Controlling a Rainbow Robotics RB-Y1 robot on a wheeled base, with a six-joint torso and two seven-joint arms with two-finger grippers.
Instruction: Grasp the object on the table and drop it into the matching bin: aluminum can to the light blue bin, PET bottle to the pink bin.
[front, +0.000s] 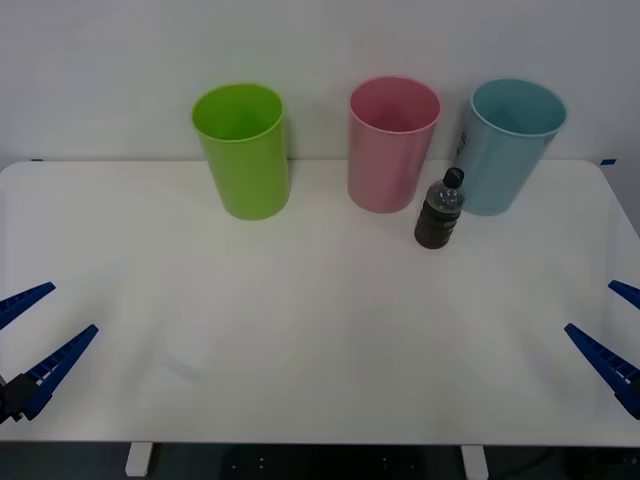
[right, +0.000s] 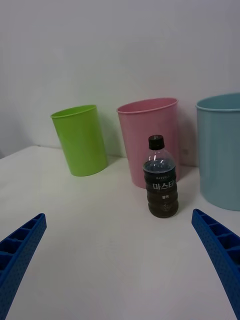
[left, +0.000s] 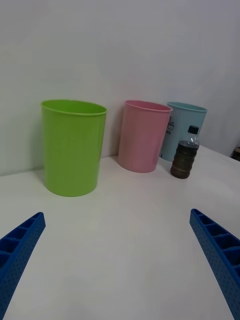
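The PET bottle (front: 440, 212) (right: 161, 185) (left: 184, 155), small and clear with dark brown liquid and a black cap, stands upright on the white table (front: 300, 330). It is just in front of the gap between the pink bin (front: 392, 145) (right: 145, 135) (left: 144, 137) and the light blue bin (front: 510, 145) (right: 220, 150) (left: 197, 117). My right gripper (front: 590, 306) (right: 119, 215) is open at the table's near right edge, facing the bottle from well short of it. At the near left edge my left gripper (front: 72, 308) (left: 117, 212) is open too, holding nothing.
A lime green bin (front: 243, 150) (right: 80, 140) (left: 72, 147) stands at the back left, in one row with the other two bins along the wall. Bare white tabletop stretches between the grippers and the bins.
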